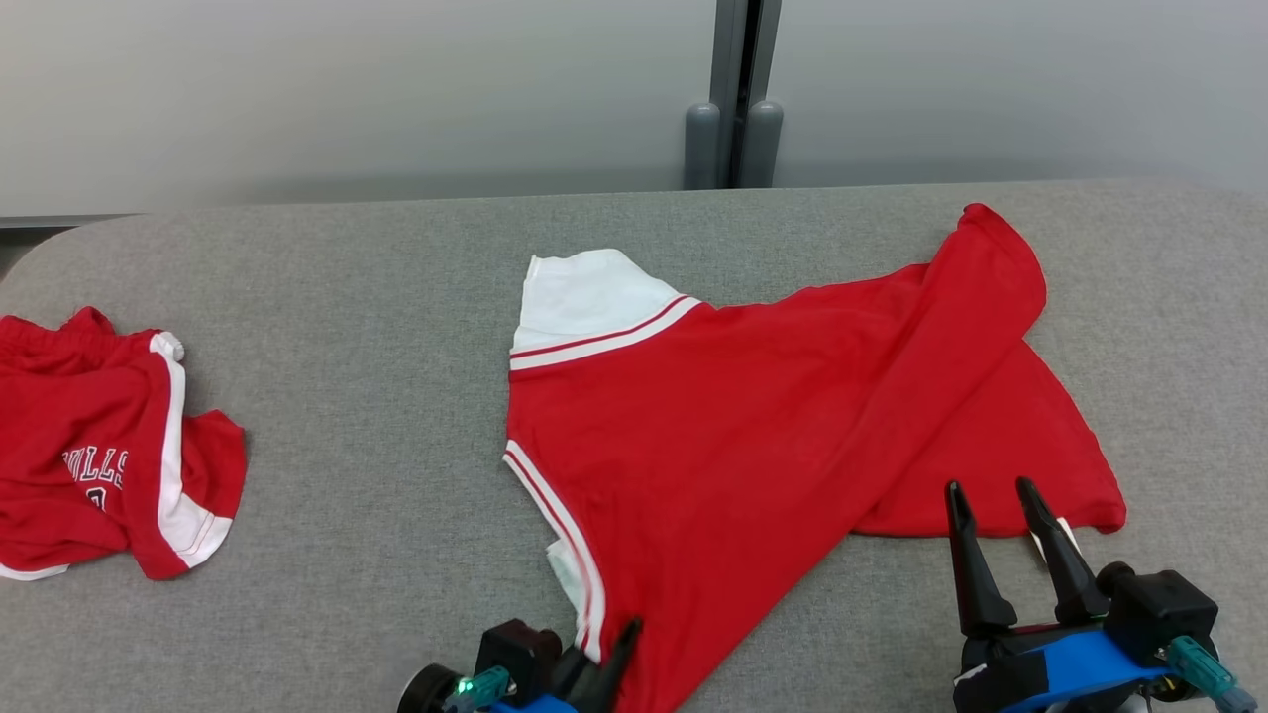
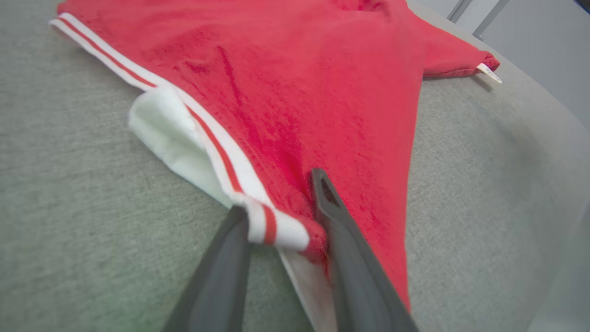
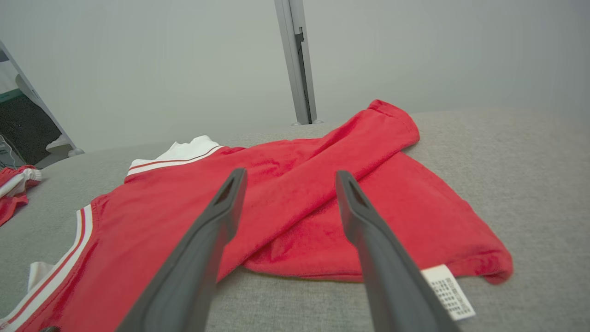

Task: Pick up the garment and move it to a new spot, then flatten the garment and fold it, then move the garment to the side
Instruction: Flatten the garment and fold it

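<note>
My left gripper (image 2: 277, 191) has its fingers (image 2: 336, 216) set either side of the garment's striped corner: one low against the grey table (image 1: 396, 277), the other on top of the red cloth. The trim fills the gap between them. Whether they already bite or merely touch it, I cannot tell. I judge that corner was chosen because the doubled trim gives a firm edge to lift by.

My right gripper (image 1: 989, 487) has its fingers well apart and holds nothing. It hangs just short of the hem, near the white label (image 3: 447, 290), ready, I think, to take the opposite near corner so that both arms can pull the cloth taut.

The garment (image 1: 753, 416), a red top with white trim, lies from the table's centre out toward 3 o'clock in the head view. A long fold runs across it from 2 o'clock down toward 6, so it isn't flat yet. My left gripper sits at 6 o'clock and my right at about 4.

Crumpled red shorts (image 1: 99, 465) lie well apart at 9 o'clock, clear of this work.
</note>
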Tool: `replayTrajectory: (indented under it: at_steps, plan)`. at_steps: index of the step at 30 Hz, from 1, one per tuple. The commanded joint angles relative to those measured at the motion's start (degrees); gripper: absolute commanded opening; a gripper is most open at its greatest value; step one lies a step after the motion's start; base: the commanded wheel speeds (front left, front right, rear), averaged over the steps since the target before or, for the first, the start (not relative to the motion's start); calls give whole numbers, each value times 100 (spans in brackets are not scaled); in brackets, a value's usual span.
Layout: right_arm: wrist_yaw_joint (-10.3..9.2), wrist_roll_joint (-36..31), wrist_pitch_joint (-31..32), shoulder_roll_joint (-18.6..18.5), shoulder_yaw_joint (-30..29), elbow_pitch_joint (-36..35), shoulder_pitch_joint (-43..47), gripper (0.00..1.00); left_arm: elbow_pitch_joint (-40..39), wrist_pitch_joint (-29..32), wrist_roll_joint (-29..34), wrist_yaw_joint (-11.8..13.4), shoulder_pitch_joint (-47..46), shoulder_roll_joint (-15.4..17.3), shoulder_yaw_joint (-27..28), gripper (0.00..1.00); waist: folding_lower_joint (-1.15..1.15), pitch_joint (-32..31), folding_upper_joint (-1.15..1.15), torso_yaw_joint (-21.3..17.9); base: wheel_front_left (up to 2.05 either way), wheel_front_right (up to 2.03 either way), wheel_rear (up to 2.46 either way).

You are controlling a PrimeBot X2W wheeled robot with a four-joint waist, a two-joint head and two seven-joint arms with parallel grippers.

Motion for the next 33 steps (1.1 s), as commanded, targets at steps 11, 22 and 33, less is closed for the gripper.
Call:
replayTrajectory:
  at_steps: [11, 22, 33]
  plan:
    - [1, 70, -19, 3, -92, -5, 105, 100, -541, -142, 241, 171, -205, 261, 762, 0, 0, -99, 0, 235, 0, 0, 0]
    - [1, 148, -18, 2, -143, 89, 174, 100, -2236, -145, 642, 507, 480, 925, 1460, 0, 0, -211, 0, 690, 0, 0, 0]
    - [1, 187, -19, 2, -71, 187, 80, 100, -3115, 151, 702, 724, 945, 1236, 1377, 0, 0, -126, 0, 746, 0, 0, 0]
